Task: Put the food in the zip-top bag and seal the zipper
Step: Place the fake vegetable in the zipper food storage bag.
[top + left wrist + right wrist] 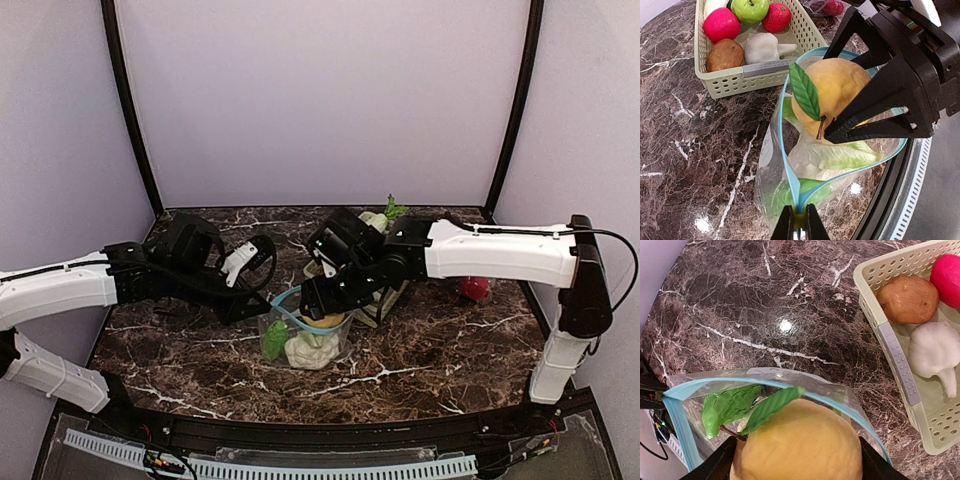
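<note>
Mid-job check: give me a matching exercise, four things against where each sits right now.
Things:
1. yellow pear
2. zip-top bag
3. brown potato
4. dark red fruit

Places:
A. in the basket
B. pinched at its zipper end by the left gripper
C. on the table, outside the basket
D. between the right gripper fingers, at the bag's mouth

Pairs: 1-D, 2-B, 3-A, 4-C

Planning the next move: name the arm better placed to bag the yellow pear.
Right. The right end effector holds the glossy yellow pear at the clear zip-top bag; the left end effector pinches its blue zipper.
</note>
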